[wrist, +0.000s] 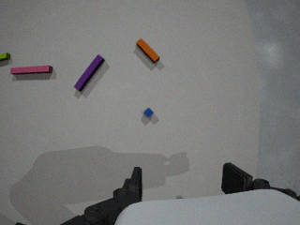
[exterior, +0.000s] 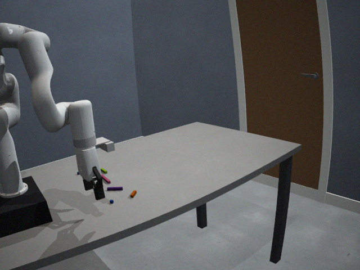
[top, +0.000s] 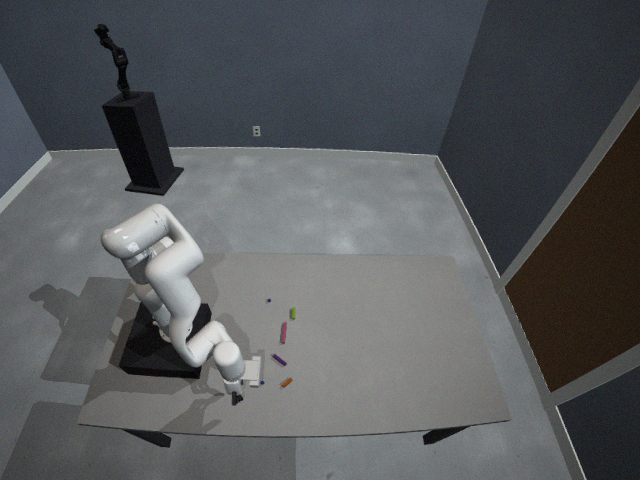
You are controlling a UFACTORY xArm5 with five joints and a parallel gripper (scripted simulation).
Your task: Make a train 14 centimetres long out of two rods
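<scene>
Tool (top: 237, 397) (exterior: 94, 190) (wrist: 183, 179) spread wide, nothing btwn fingers, above the tabletop (top: 387, 330) (exterior: 189, 162) (wrist: 202, 94); nearest is one blue rod (top: 262, 382) (exterior: 111, 201) (wrist: 148, 112), not the likely train pcs.

Train: pink rod (top: 283, 332) (exterior: 106, 178) (wrist: 31, 69) + lime rod (top: 293, 313) (exterior: 103, 170) (wrist: 4, 56), 9+5 = 14. Both lie flat, near each other, approx same heading but offset sideways, ends apart. Lime is cut off at edge of wrist view. Train not made yet.

Handling (est.): rods look small, light, stiff, prob. smooth; not fragile, but easily nudged or spun. Grip across the narrow width at mid-length, fingers on the long sides, low down, so end faces stay free for butting. Lime is shorter = less to hold; moving it to pink's end seems the easy option. Square up w/ pink's long axis, set down flat, gentle push only, else pink skids or skews.

Others: purple rod (top: 279, 359) (exterior: 115, 188) (wrist: 89, 73) slanted, just past pink's end; orange rod (top: 286, 382) (exterior: 133, 193) (wrist: 148, 51) beyond it; far blue rod (top: 269, 300) (exterior: 78, 172) off by itself. Build at lime's end of pink, keeps purple spaced.
</scene>
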